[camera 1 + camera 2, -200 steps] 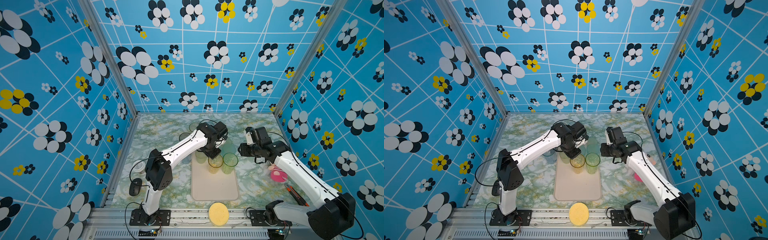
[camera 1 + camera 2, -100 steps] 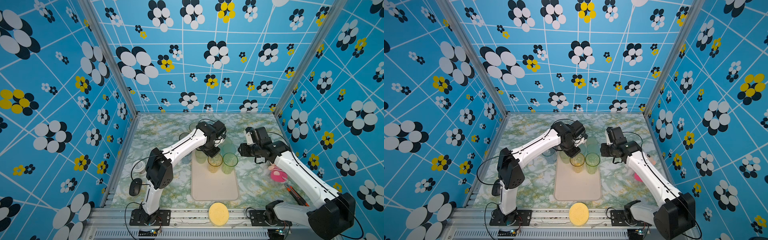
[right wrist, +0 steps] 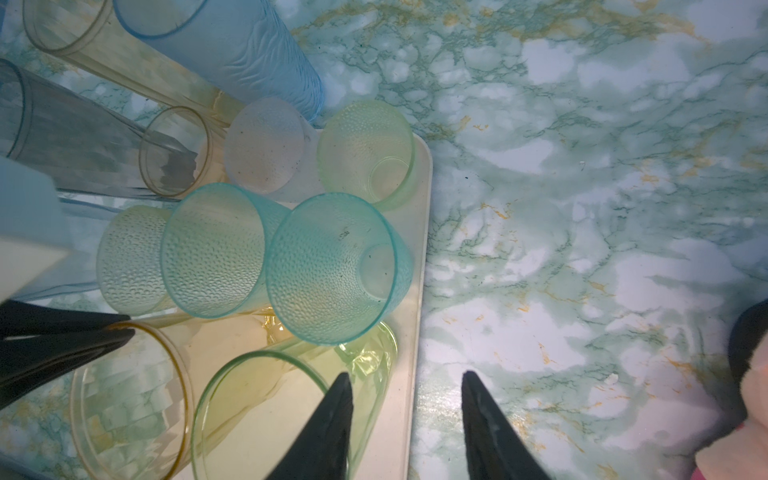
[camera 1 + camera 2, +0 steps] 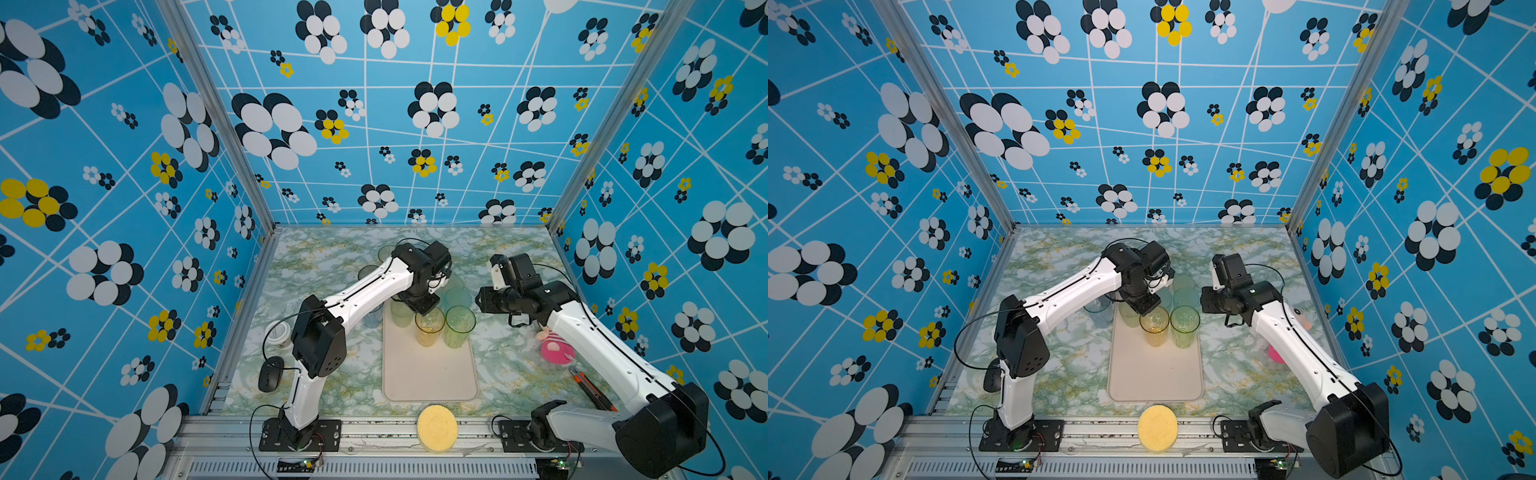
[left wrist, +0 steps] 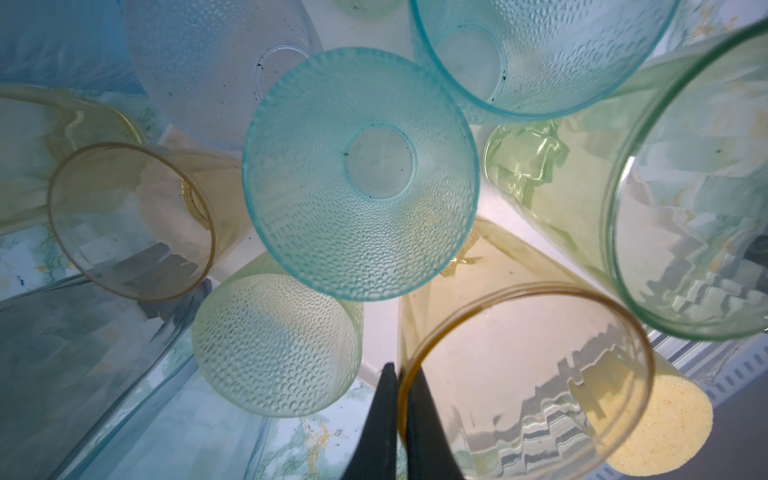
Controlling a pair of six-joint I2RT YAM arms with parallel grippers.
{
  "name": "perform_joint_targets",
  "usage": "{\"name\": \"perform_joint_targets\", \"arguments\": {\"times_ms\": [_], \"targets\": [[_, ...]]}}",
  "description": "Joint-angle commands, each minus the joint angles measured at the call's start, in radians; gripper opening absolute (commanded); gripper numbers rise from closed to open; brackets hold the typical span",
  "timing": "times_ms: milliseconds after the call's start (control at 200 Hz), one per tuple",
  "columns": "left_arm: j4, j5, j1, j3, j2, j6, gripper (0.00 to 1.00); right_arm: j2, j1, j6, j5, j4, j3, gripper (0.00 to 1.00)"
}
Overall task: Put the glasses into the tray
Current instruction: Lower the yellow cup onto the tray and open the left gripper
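At frame centre in both top views, the amber tumbler (image 4: pixel 429 330) is seen upright at the upper end of the tray (image 4: pixel 430 374), its rim clamped by the left gripper (image 5: pixel 400 368). A green tumbler (image 4: pixel 459 328) is set just to its right. The right gripper (image 3: pixel 405 376) is held with its fingers apart.
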State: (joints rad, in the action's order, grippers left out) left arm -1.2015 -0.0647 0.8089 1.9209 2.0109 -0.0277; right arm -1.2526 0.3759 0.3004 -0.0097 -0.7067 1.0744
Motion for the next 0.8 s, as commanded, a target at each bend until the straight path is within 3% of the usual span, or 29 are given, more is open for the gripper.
{"name": "perform_joint_targets", "arguments": {"times_ms": [0,240,795], "targets": [[-0.009,-0.009,-0.01,-0.004,0.006,-0.01,0.09,-0.01,-0.008,0.003,0.008,-0.022,0.022,0.45],[-0.006,-0.005,-0.008,-0.006,-0.001,-0.009,0.2,-0.008,-0.008,0.003,0.007,-0.024,0.022,0.45],[0.012,0.002,-0.002,-0.007,-0.044,-0.006,0.29,-0.007,-0.007,0.01,0.0,-0.02,0.019,0.45]]}}
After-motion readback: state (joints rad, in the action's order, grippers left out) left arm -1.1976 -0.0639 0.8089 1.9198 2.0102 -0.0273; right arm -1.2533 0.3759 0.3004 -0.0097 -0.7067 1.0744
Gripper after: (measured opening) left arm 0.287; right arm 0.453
